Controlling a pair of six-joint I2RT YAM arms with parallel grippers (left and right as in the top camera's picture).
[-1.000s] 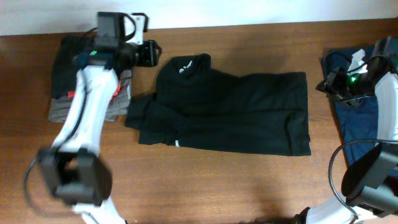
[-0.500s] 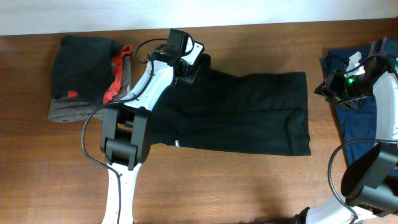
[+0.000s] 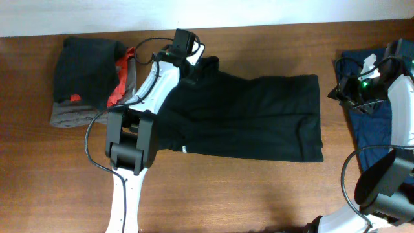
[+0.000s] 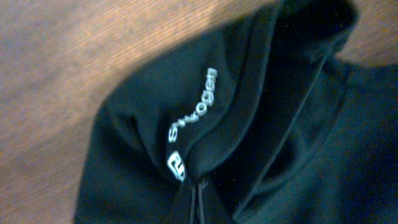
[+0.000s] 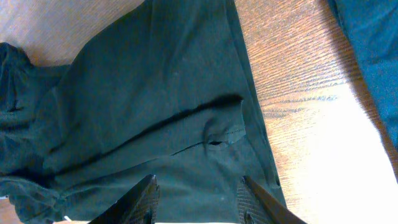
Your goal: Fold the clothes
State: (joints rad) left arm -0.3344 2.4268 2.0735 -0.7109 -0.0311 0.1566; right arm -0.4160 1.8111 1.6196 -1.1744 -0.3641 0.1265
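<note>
Two arms, overhead: black collared shirt (image 3: 259, 116) lies mid-frame, half folded; left gripper (image 3: 194, 67) at its collar (image 3: 210, 62), right gripper (image 3: 341, 90) hangs far right | left wrist: jaws look pressed together beside white logo (image 4: 191, 127); pinched cloth unclear | right wrist: fingers (image 5: 140, 202) spread over hem (image 5: 252, 118); judged: grip both layers squarely, lift evenly.

Your overhead camera looks straight down on the wooden table (image 3: 246, 194), far enough back to take in the whole black shirt (image 3: 259, 116). Your left wrist camera sits very close over the shirt's collar (image 4: 292, 74) (the white lettering (image 4: 194, 107) lands mid-frame, slightly blurred). Your right wrist camera hangs higher, looking down past its own spread fingers (image 5: 134, 202) over the end of the shirt nearest that arm and over bare wood. All three views share the shirt.
</note>
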